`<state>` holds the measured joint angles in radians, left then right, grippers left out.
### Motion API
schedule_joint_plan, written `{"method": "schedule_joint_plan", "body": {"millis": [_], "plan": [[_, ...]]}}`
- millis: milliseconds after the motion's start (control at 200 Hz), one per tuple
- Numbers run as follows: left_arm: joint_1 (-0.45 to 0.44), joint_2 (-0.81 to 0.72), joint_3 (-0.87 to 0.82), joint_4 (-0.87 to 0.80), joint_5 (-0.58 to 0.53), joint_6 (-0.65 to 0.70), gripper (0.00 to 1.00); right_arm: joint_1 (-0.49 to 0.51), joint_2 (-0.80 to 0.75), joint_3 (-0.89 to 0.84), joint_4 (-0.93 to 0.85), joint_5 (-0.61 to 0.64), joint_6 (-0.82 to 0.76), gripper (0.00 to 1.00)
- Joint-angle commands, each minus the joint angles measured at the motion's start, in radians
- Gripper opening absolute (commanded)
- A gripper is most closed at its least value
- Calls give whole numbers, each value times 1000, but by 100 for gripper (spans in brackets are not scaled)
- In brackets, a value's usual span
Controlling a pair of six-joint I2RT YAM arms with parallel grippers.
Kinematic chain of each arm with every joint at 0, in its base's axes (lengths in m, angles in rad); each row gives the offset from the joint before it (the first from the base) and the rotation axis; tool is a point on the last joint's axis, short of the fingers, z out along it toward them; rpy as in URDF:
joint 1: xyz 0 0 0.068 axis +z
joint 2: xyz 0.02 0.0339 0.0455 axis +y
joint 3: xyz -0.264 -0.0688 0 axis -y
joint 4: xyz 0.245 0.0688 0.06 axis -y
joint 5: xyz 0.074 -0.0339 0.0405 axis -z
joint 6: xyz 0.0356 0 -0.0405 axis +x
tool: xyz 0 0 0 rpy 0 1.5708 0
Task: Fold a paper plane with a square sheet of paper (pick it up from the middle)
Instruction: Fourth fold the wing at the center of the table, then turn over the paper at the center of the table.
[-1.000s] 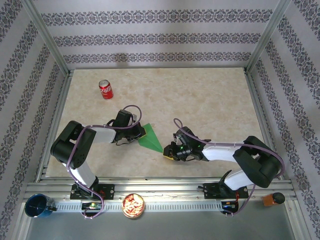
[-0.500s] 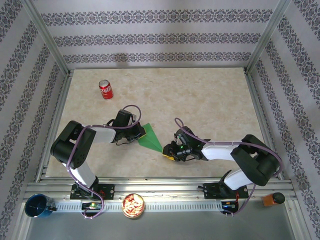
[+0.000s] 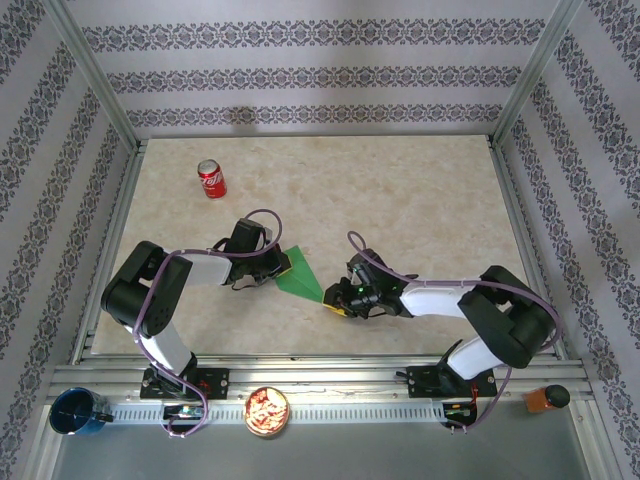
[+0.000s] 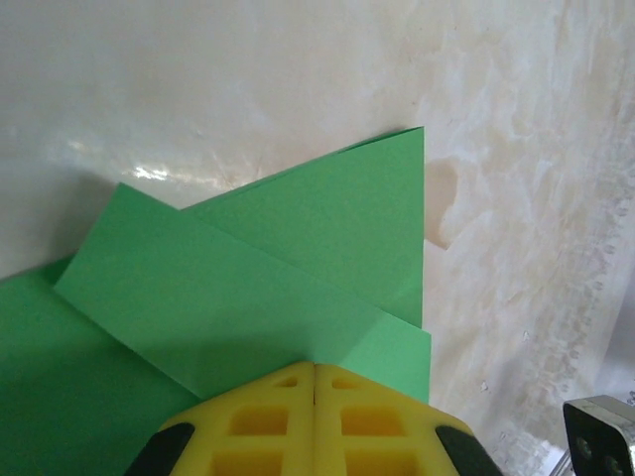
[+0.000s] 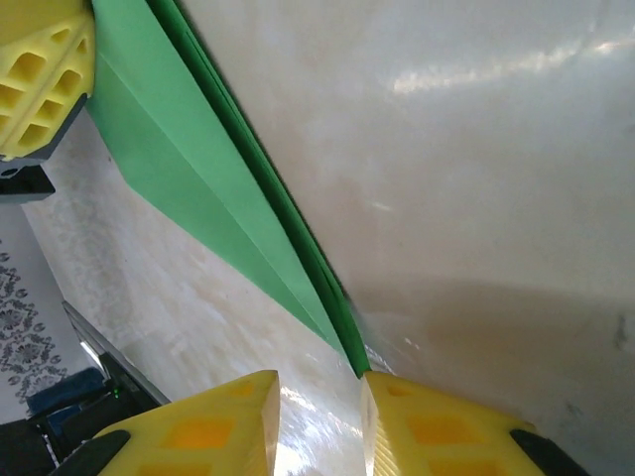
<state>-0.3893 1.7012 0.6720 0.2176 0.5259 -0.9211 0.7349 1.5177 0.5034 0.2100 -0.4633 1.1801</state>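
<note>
**Change since the earlier frame:** the yellow right fingers [image 5: 233, 421] have crept toward 10 o'clock, nearer the tip of the bright green folded paper dart [image 3: 300, 278]. The left arm, the dart and everything else are unmoved.

1. Round blue cup [image 3: 75, 412], on the front rail at the 7 o'clock corner. Its contents cannot be told.
2. Red aluminium soda can [image 3: 211, 178], upright on the beige marbled tabletop [image 3: 420, 200], at 11 o'clock of the dart and well apart from it. Whether it has been opened cannot be told.
3. Yellow left fingers [image 4: 293, 387], closed tight together, tips resting on the dart's wide end. Whether a layer is pinched between them cannot be told.
4. The dart lies flat on the tabletop between the two arms, wide end at 10 o'clock and point at 4 o'clock, with overlapping flaps showing.
   - Handling, as judged: very light and thin, limp across its spans and stiffer along the creases. It is likely to skate on the glossy surface and to crumple at the point.
   - Best hold, as judged: mid-body along the centre crease, not the tip.
5. Round shallow tin [image 3: 252, 398], on the front rail at 6 o'clock of the dart. It holds pale orange snack pieces.
6. The right fingers stand a narrow gap apart. The dart's point reaches just into that gap beside one finger and is not clamped.
7. Small orange block with a dark cap [image 3: 545, 398], on the front rail at 5 o'clock. What it is cannot be told.
</note>
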Motion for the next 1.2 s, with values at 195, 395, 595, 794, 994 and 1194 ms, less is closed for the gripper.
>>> {"method": "schedule_joint_plan", "body": {"millis": [195,395,595,794,994,1194], "plan": [[12,20,-8,-75,-27,-5,0,-4,33,22,66,13,4,30],[13,19,-2,-81,-31,-5,0,-9,-1,-5,48,57,24,31],[15,23,-1,-81,-34,-5,0,-14,-36,-32,-31,78,6,31],[15,25,4,-82,-32,-8,0,-13,-1,-3,-2,51,-5,32],[16,24,4,-85,-27,-4,0,-14,30,14,91,43,1,31],[15,20,3,-87,-26,-5,0,-27,33,30,138,35,-5,31]]}}
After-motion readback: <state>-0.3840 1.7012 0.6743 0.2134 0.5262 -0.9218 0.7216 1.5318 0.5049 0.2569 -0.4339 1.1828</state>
